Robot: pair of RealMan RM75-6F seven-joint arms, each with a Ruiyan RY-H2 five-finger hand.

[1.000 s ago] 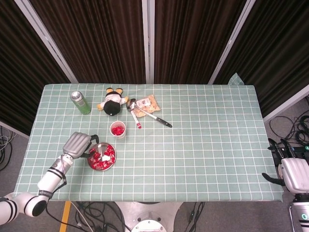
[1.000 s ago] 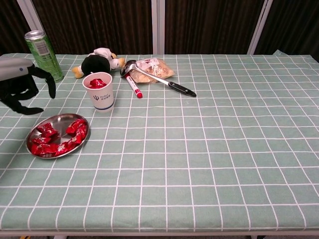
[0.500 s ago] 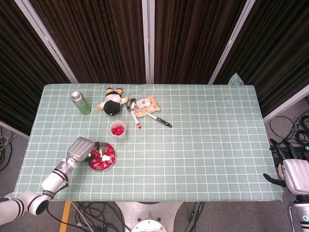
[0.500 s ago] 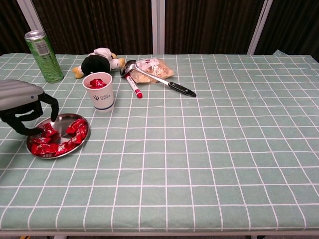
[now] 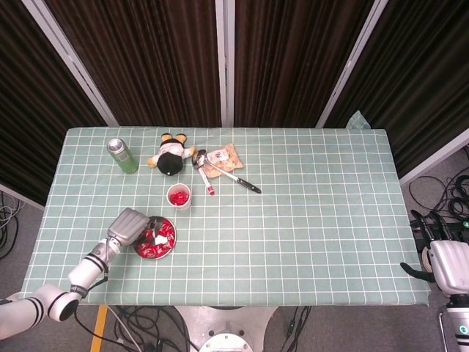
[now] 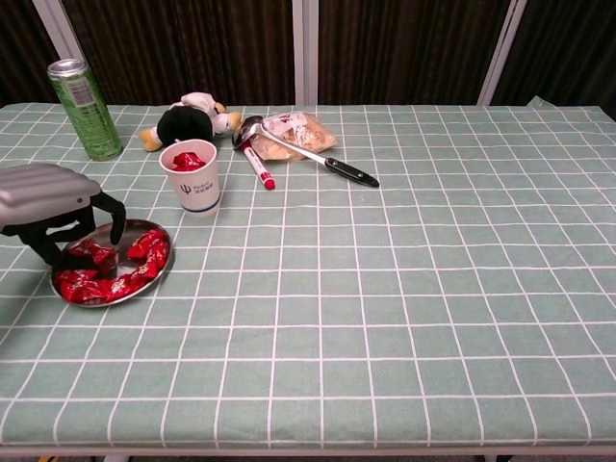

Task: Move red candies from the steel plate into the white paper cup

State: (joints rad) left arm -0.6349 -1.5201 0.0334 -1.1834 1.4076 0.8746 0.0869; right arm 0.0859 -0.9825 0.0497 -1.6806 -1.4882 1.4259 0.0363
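The steel plate point(image 5: 167, 251) point(image 6: 154, 274) lies near the table's front left and holds several red candies point(image 5: 164, 233) point(image 6: 146, 246). My left hand point(image 5: 129, 225) point(image 6: 46, 189) hangs over the plate's left half, its dark fingers point(image 6: 114, 221) curved down and apart, the tips among the candies. None is plainly gripped. The white paper cup point(image 5: 179, 196) point(image 6: 191, 177) stands just behind the plate with red candies inside. My right hand point(image 5: 444, 257) hangs off the table's right edge, holding nothing, and the chest view does not show it.
A green can point(image 5: 122, 155) point(image 6: 85, 94) stands at the back left. Behind the cup lie a plush toy point(image 5: 171, 155) point(image 6: 188, 120), a red marker point(image 6: 258, 166), a snack bag point(image 6: 296, 130) and a ladle point(image 6: 318, 157).
My left hand has come down and to the right, from beside the plate to over it, and its fingertips now reach into the candies. The right hand has not moved.
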